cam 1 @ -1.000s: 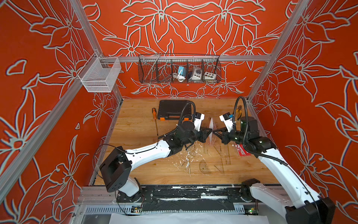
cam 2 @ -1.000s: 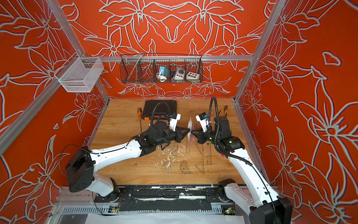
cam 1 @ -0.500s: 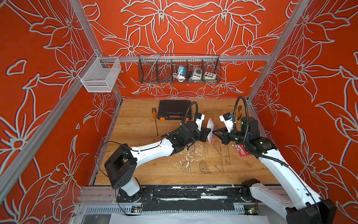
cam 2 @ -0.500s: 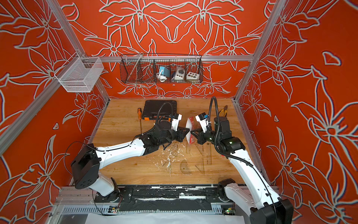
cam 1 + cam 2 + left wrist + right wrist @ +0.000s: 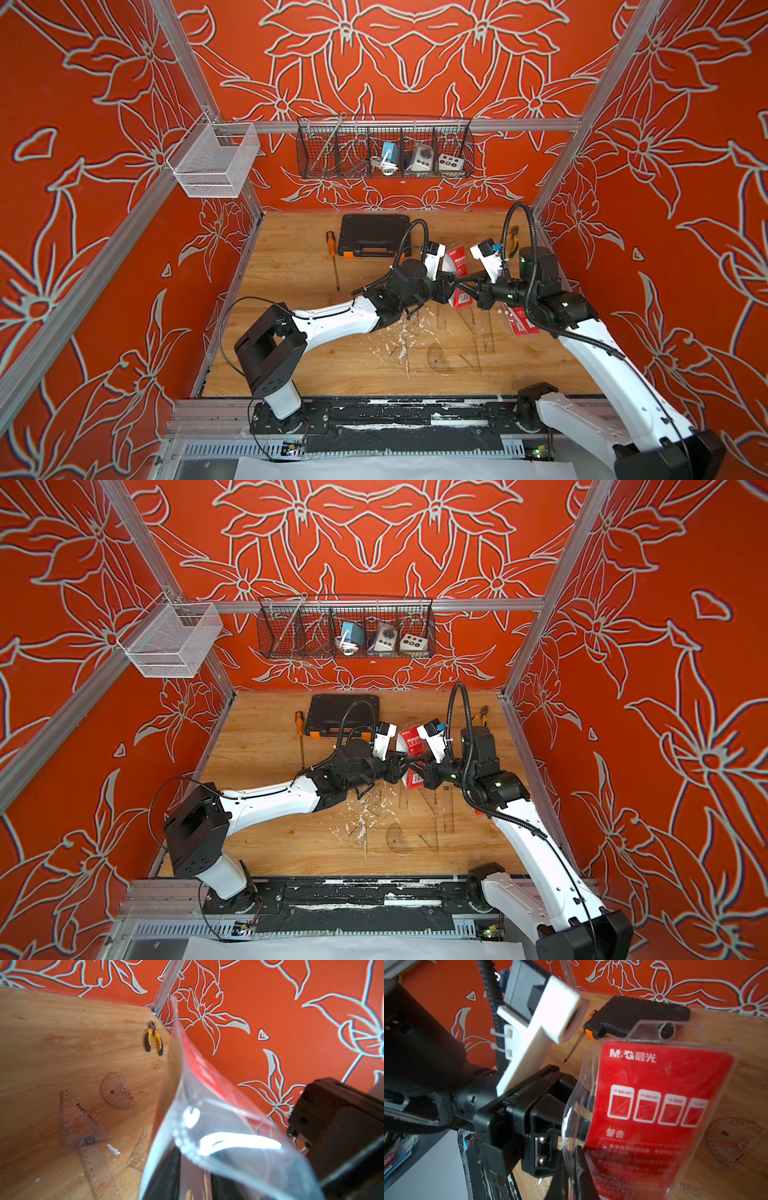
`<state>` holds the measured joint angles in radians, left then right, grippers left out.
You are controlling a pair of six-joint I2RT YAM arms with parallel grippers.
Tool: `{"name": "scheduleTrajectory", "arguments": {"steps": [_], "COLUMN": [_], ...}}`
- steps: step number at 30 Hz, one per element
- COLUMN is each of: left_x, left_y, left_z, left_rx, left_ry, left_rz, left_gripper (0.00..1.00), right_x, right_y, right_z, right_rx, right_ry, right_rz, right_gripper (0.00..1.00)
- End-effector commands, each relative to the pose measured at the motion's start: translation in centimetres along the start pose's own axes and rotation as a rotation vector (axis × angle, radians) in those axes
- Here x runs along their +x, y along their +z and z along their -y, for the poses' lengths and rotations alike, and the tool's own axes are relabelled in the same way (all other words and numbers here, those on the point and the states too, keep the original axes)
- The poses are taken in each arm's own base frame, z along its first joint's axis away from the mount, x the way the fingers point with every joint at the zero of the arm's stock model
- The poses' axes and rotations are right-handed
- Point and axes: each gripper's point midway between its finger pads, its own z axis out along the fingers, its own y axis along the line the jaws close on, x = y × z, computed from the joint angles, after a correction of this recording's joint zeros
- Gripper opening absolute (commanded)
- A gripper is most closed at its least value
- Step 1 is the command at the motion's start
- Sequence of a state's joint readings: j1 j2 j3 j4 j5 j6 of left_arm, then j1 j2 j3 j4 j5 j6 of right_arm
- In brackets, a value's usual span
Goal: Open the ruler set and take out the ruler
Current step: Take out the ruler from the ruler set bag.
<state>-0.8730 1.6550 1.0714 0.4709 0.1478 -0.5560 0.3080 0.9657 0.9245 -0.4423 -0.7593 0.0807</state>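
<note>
Position: both my arms meet above the counter point(image 5: 291, 353), right of its centre and nearer the far edge than the near one.

Ruler set point(image 5: 457, 270): a clear pouch with a red printed card inside, held up off the counter and standing roughly upright between my two end effectors. Both top views show it there point(image 5: 413, 750). In the right wrist view the red card faces the camera point(image 5: 654, 1105).

Right end effector point(image 5: 464, 286): fully closed, pinching the lower part of the ruler set; the dark fingers point(image 5: 578, 1167) show against the clear plastic.

Left end effector point(image 5: 449, 287): right up against the ruler set on the opposite side. Clear plastic point(image 5: 207, 1126) covers the middle and right of the left wrist view; the jaws are slightly apart and opening, not clamped shut on the pouch.

Loose on the counter, below and nearer than the held ruler set:
- a protractor point(image 5: 117, 1091)
- a set square point(image 5: 79, 1122)
- a ruler point(image 5: 90, 1169)

All three are transparent and lie flat.

Other items:
- a black case point(image 5: 374, 235) at the far edge
- a screwdriver point(image 5: 332, 257) just to the left of the case
- pliers point(image 5: 513, 239) in the far right corner
- a second red pack point(image 5: 519, 322) flat under my right arm near the right edge
</note>
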Motion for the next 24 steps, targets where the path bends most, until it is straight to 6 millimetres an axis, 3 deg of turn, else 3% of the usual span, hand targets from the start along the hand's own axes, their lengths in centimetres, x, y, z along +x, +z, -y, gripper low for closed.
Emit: {"name": "scheduleTrajectory", "arguments": {"steps": [1,9,17,24], "left_x": [-0.8,-2.7,-2.1,-2.6], "left_y": [-0.4,-2.4,-0.9,-1.2], "left_z": [1.1,3.0,3.9,5.7], "left_rx": [0.123,0.255,0.324,0.419], "left_ry": [-0.041,-0.04,-0.044,-0.025], "left_rz": [0.051,0.155,0.108,0.136], "left_gripper": [0.31,0.37,0.4,0.4], "right_x": [-1.1,-0.7,-1.1,-0.9], "right_y": [-0.7,-0.8,-0.7,-0.9], "right_z": [-2.1,-2.2,-3.5,-4.0], "right_rx": [-0.068,-0.073,-0.139,-0.16], "right_ry": [-0.064,-0.06,-0.064,-0.062], "right_rz": [0.02,-0.011,-0.001,-0.009], "right_gripper": [0.0,0.0,0.0,0.0]}}
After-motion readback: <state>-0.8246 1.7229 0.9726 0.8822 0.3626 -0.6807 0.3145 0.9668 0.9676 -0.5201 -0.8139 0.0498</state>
